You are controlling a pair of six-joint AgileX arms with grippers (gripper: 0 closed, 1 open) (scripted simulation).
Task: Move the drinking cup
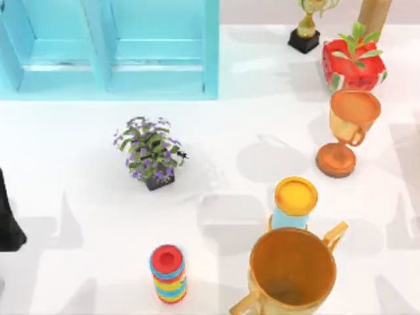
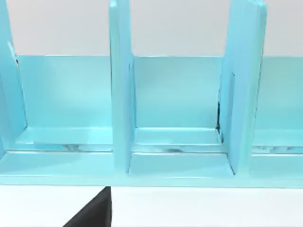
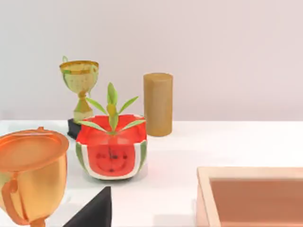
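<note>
Drinking cup [image 1: 294, 202]: pale blue wall, yellow top, upright on the white desk [image 1: 79, 197], right of centre toward the near edge. It stands just beyond the big gold trophy [image 1: 291, 272] and well apart from the orange goblet [image 1: 344, 131] farther right. It is probably light, stiff and smooth-sided, so likely to slip. The best hold is probably across the blue wall below the rim, from the far or left side, since the trophy crowds the near side. Left arm [image 1: 8, 226] is parked at the left edge. For the left pincer [image 2: 94, 213] and right pincer [image 3: 94, 211], apart or together cannot be told.
</note>
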